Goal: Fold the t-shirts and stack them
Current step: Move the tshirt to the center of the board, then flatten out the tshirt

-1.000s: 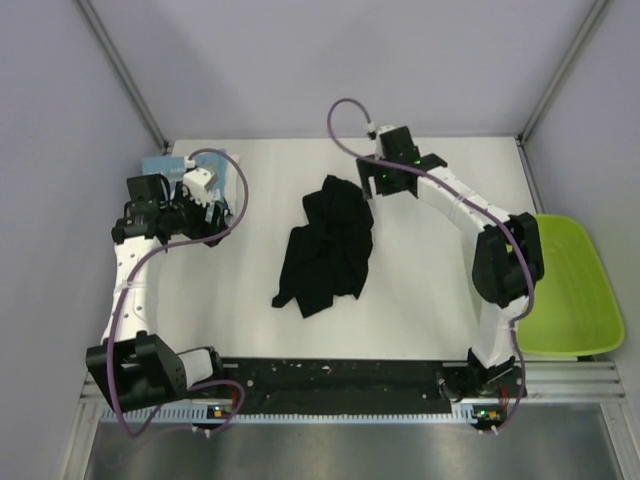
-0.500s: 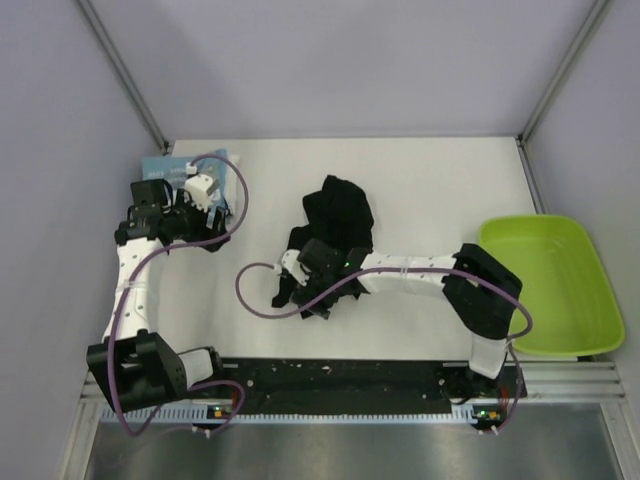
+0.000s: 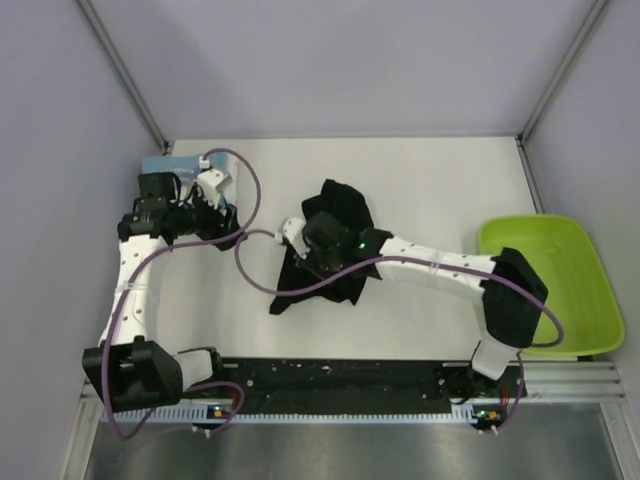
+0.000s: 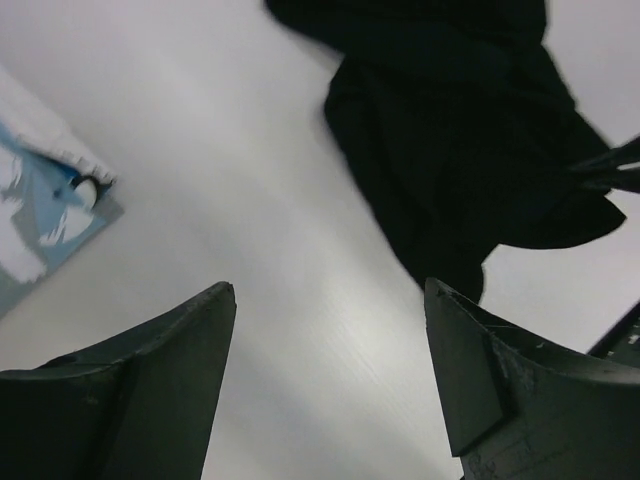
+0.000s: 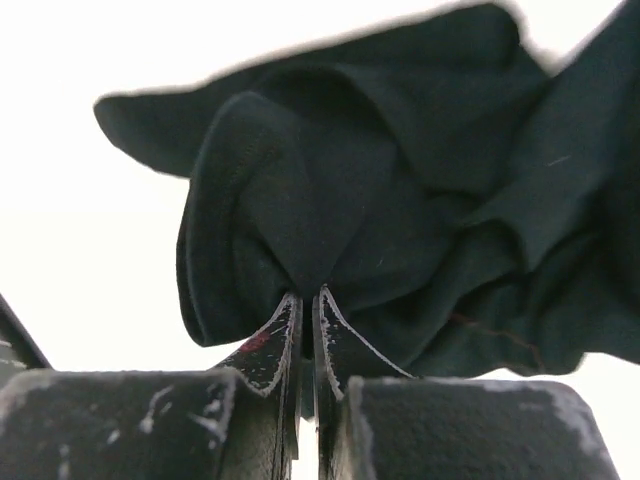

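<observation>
- Pale grey walls [image 3: 330, 60] stand on three sides of a white desk [image 3: 440, 180].
- A black t-shirt [image 3: 345, 205] lies in a bunched-up heap near the middle of the desk, a little to the left. It is full of folds and is not spread flat.
- The right arm [image 3: 440, 268] reaches from the near right corner across the desk to this heap.
- The right gripper [image 5: 307, 295] has its jaws squeezed almost all the way together. They pinch a fold of the black t-shirt, and the cloth bulges up just past the tips.
- A light blue t-shirt [image 3: 160, 165] with white marks on it lies in the far left corner of the desk. The left arm [image 3: 135, 280] hides a big part of it.
- The left gripper [image 4: 328, 290] has its jaws spread wide with nothing between them. It is just beside the light blue t-shirt and points toward the black one.
- In the left wrist view, bare desk shows between the two shirts, so they do not touch.
- A lime-green tray [image 3: 560, 290] sits at the right edge of the desk, close to the near right corner and well apart from both shirts.
- A purple cable [image 3: 250, 272] loops from the right arm over the desk beside the black t-shirt.
</observation>
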`<control>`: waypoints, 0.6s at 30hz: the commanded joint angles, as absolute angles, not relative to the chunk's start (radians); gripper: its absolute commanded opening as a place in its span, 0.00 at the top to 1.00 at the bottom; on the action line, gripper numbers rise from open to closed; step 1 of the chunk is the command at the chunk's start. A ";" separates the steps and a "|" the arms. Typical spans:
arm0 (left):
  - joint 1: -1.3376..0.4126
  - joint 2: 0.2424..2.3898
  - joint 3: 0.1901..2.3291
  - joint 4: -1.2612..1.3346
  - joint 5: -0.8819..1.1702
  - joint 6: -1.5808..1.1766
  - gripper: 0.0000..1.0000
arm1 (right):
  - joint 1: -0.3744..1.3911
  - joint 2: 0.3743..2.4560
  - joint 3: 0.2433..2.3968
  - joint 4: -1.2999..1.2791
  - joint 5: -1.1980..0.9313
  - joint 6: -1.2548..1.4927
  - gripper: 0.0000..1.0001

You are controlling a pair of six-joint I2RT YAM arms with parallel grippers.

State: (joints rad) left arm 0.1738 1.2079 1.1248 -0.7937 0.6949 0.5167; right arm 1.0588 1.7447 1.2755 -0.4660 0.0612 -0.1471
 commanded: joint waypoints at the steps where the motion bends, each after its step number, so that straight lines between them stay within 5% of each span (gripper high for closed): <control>1: 0.037 1.144 1.288 -0.898 0.912 0.577 0.18 | 0.964 1.543 1.492 -0.413 -0.085 -0.103 1.00; 2: 0.016 1.131 1.320 -0.932 0.981 0.616 0.01 | 0.947 1.533 1.523 -0.413 -0.119 -0.094 1.00; 10: -0.049 1.135 1.532 -1.059 1.233 0.764 0.01 | 0.897 1.499 1.678 -0.371 -0.354 -0.066 1.00; 18: -0.173 1.178 1.583 -0.922 0.986 0.744 0.01 | 0.882 1.480 1.752 -0.377 -0.633 -0.138 1.00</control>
State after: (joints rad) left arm -0.1429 1.1461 1.5360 -0.9749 1.0618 0.7002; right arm 0.8890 1.4998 1.6768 -0.4084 -0.4408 -0.1043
